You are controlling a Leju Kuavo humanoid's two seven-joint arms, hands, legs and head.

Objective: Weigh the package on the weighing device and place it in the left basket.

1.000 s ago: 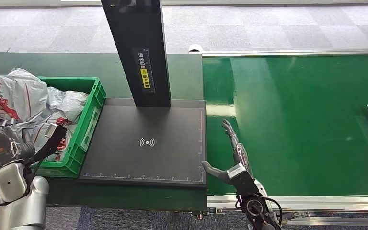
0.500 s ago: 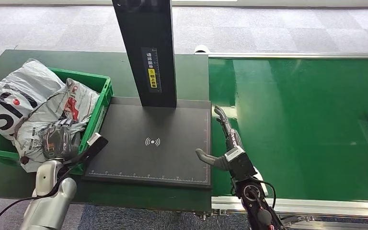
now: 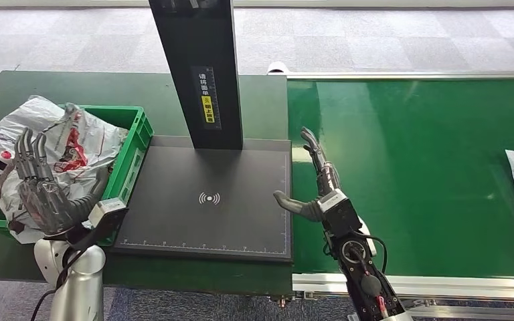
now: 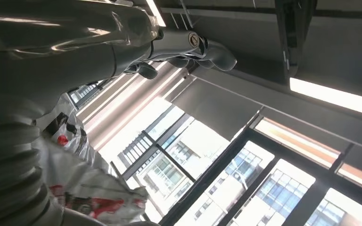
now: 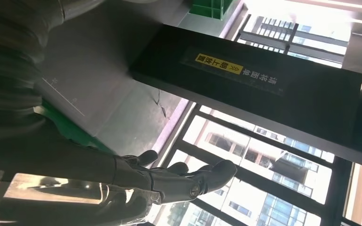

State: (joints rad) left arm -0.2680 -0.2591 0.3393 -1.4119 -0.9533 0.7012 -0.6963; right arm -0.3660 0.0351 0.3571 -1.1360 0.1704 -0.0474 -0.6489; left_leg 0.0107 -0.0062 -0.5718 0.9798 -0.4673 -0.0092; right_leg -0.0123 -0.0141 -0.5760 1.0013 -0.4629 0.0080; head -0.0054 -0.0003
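While the package (image 3: pixel 73 144) fills the basket (image 3: pixel 131 144), the left hand (image 3: pixel 40 190) hovers above, holding nothing.

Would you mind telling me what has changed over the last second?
The left hand has lifted off the packages in the basket, fingers now spread and empty. The right hand stays open beside the scale, which remains bare.

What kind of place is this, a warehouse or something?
Probably a parcel sorting station: a green conveyor belt, a black weighing platform under a scanner post, and a green basket piled with mail bags.
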